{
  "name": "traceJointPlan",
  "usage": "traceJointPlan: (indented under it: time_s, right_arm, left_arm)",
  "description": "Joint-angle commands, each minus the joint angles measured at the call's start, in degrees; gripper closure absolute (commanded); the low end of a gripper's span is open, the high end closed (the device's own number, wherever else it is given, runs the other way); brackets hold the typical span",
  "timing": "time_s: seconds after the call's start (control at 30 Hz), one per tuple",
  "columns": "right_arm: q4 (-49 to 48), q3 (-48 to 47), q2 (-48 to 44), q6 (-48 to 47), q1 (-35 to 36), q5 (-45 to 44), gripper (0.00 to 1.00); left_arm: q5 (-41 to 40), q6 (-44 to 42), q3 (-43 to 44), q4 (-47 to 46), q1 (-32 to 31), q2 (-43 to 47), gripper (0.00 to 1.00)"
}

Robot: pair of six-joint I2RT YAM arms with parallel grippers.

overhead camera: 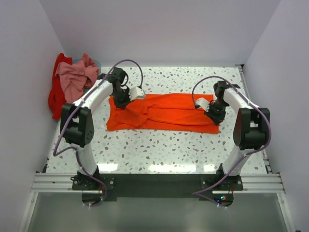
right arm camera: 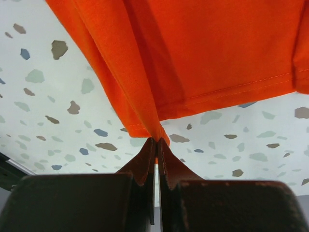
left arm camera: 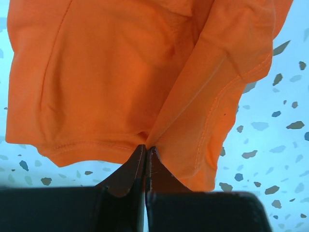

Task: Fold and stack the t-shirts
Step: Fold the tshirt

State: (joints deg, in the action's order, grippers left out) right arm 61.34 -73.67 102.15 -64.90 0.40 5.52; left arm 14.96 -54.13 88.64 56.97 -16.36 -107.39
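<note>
From above, the left tool [overhead camera: 119, 102] and right tool [overhead camera: 213, 114] are each pinching one end of the orange t-shirt [overhead camera: 164, 113], which is lying stretched between them on the desk [overhead camera: 159, 145]. Left wrist: closed jaws are gripping the shirt's edge right at their tips. Right wrist: likewise. Both should be moving together, holding the cloth taut.
</note>
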Motion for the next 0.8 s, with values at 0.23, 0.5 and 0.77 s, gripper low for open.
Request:
traceJointPlan:
  time_s: [0.23, 0.5, 0.77]
  right_arm:
    - [2.4, -10.5, 6.8, 0.8, -1.8, -0.2, 1.00]
    - [0.7, -12.5, 10.0, 1.8, -1.9, -1.3, 1.00]
    - [-0.2, -13.3, 11.6, 3.0, -1.9, -1.7, 1.00]
  left_arm:
    - [1.2, -2.7, 7.1, 1.0, 1.9, -4.8, 1.00]
    - [1.3, -2.9, 11.4, 0.9, 1.9, -9.3, 1.00]
    - [0.8, -4.3, 12.5, 0.7, 1.2, -11.9, 1.00]
